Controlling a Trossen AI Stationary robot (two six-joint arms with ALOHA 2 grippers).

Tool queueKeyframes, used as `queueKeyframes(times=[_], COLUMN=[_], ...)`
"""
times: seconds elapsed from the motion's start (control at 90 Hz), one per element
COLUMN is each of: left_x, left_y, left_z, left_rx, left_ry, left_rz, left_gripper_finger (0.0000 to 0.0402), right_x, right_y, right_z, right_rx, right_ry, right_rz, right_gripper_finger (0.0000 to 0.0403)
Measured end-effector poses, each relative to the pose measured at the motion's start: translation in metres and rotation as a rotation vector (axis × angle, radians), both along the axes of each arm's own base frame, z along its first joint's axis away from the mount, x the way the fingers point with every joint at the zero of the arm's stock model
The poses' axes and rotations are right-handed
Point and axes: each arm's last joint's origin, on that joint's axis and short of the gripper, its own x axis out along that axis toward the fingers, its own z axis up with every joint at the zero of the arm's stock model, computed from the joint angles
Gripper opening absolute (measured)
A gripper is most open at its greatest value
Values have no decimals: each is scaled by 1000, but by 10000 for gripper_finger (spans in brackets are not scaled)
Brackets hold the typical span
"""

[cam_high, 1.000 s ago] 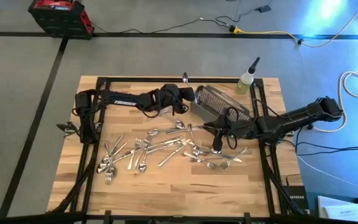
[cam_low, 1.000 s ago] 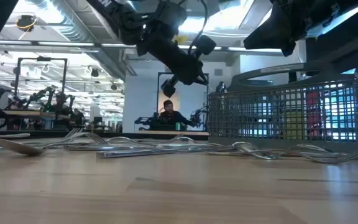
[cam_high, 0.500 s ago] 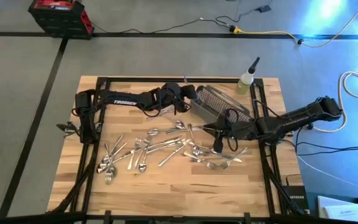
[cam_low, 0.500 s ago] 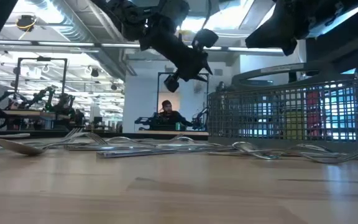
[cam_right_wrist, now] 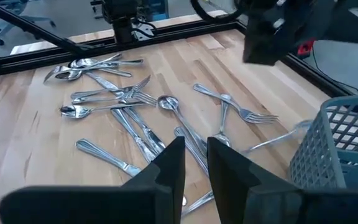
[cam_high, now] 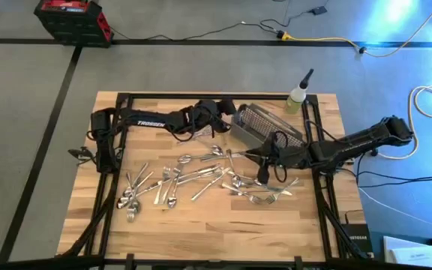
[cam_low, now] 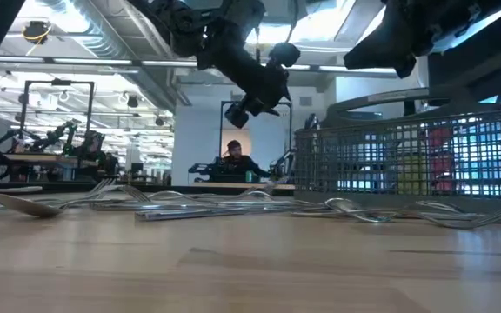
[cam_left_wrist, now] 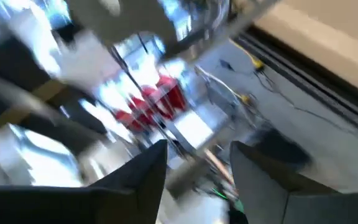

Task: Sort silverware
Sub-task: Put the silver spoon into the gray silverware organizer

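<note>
The right gripper (cam_high: 262, 178) hangs over the table beside the gray wire-mesh basket (cam_high: 265, 126), on the basket's near side. In the right wrist view its two dark fingers (cam_right_wrist: 169, 171) stand close together with only a narrow gap between them, and nothing is held there. Directly beyond those fingers lie crossed forks and spoons.

The left gripper (cam_high: 223, 111) is raised above the table at the basket's left end. In the left wrist view its fingers (cam_left_wrist: 145, 171) stand apart with a clear gap, and the blurred picture does not show anything between them. In the low view this gripper hangs with its fingertips at about the height of the basket's rim.

The silverware (cam_high: 193, 176) is a scatter of slim, shiny silver-coloured forks and spoons lying flat on the pale wooden table (cam_high: 201, 232). It spreads away from the basket in a loose band: a tangle just beside the basket under the right gripper, a middle group of overlapping long handles, and a tighter cluster farthest from the basket near the left arm's base. In the right wrist view the pieces show oval spoon bowls, four-tined fork heads and ridged handles, many crossing one another. In the low view they form a thin bright line along the tabletop beside the basket.

A squeeze bottle (cam_high: 298, 97) with a dark nozzle stands behind the basket at the table's far edge.
</note>
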Motion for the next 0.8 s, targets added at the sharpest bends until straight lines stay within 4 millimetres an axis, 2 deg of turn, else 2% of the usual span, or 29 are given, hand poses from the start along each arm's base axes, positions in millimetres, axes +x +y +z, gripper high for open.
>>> queueKeyframes(times=[0.1, 0.178, 0.578, 0.667, 0.8], left_x=[-3, -7, -30, -29, -29], left_y=[1, 6, 51, 49, 36], left_z=[-2, -6, -25, -27, -36], left_rx=[-89, -222, -1279, -1463, -1580], left_ry=[-99, -213, -1112, -1170, -1230], left_rz=[110, 179, 627, 680, 791], left_gripper_finger=[162, 162, 162, 162, 162], right_x=[0, 0, -1, -1, -1], right_y=[0, 0, 0, 0, 0], right_z=[0, -1, -2, -2, -2], right_rx=[7, 6, 11, 12, 12], right_ry=[4, 9, 18, 18, 17], right_rz=[-3, -2, 6, 6, 7], right_gripper_finger=[51, 51, 51, 51, 51])
